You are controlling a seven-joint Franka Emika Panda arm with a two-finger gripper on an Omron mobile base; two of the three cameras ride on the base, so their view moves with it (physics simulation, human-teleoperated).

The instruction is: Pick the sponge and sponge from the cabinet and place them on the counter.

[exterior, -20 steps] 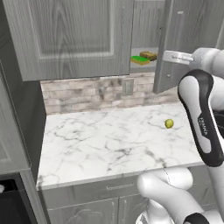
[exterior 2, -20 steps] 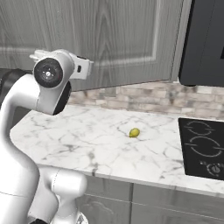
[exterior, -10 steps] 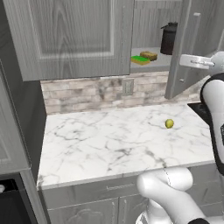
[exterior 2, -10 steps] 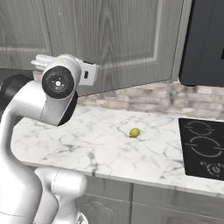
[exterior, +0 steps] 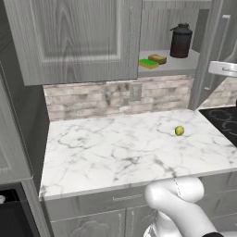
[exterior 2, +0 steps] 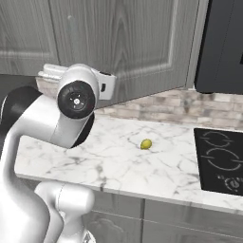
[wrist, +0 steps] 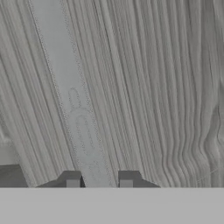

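The cabinet [exterior: 74, 37] has its right door [exterior: 214, 51] swung wide open. On its pale shelf [exterior: 178, 68] lie the flat green sponge [exterior: 148, 63] and, just behind it to the right, the yellow-brown sponge [exterior: 158, 59]. My hand [exterior: 223, 69] is at the open door's outer edge, well right of both sponges. In the hand view my gripper [wrist: 99, 182] is shut on the door's pale handle [wrist: 72, 100], which runs up between the two fingertips along the wood grain. The white marble counter [exterior: 115, 152] lies below.
A tall dark lidded canister [exterior: 180, 40] stands on the shelf right of the sponges. A small yellow-green ball [exterior: 179, 131] rests on the counter's right part. The black stovetop [exterior 2: 220, 156] adjoins the counter on the right, under a dark appliance [exterior 2: 223, 42]. The open door [exterior 2: 123, 42] juts out over the counter.
The door has swung further open to the right with my hand on its handle. The canister and more of the shelf have come into sight.
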